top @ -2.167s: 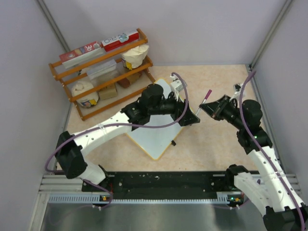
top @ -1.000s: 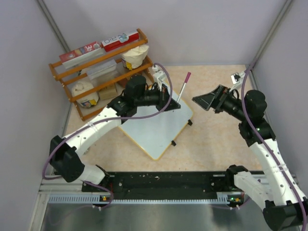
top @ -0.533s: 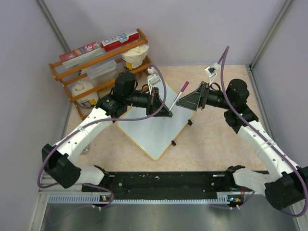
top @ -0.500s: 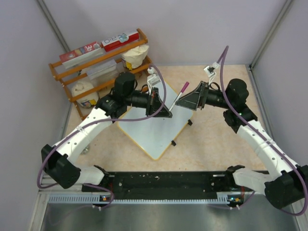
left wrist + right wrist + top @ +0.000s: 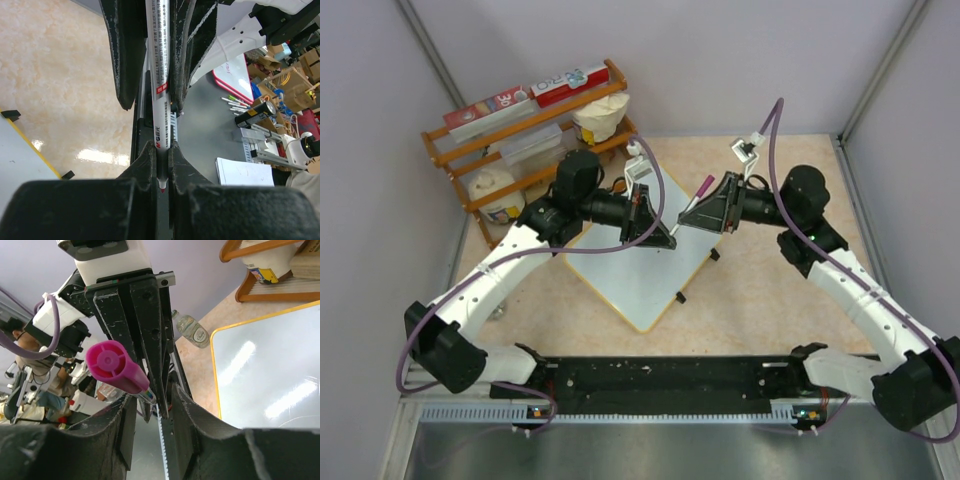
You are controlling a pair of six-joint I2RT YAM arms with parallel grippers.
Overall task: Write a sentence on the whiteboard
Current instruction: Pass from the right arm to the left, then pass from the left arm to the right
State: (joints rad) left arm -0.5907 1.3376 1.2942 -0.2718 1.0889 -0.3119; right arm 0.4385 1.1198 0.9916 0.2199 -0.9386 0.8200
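The whiteboard (image 5: 640, 275) lies flat on the table, turned like a diamond, white with a yellow rim; it also shows in the right wrist view (image 5: 270, 375). Above its right half my left gripper (image 5: 665, 235) is shut on the tip end of a white marker (image 5: 692, 200), whose magenta cap (image 5: 112, 365) points up and right. In the left wrist view the marker (image 5: 160, 75) runs out from my left gripper (image 5: 161, 150). My right gripper (image 5: 688, 217) straddles the barrel just below the cap. Its jaws (image 5: 149, 400) are partly open, with small gaps beside the barrel.
A wooden rack (image 5: 535, 140) with boxes and tubs stands at the back left. Two black clips (image 5: 715, 255) stick out from the whiteboard's right edge. Grey walls close in both sides and the back. The arms' black base rail (image 5: 660, 375) runs along the near edge.
My right arm swung left to the marker and its jaws, nearly shut before, are now partly open around the barrel. My left arm took hold of the marker and drew back slightly toward the rack.
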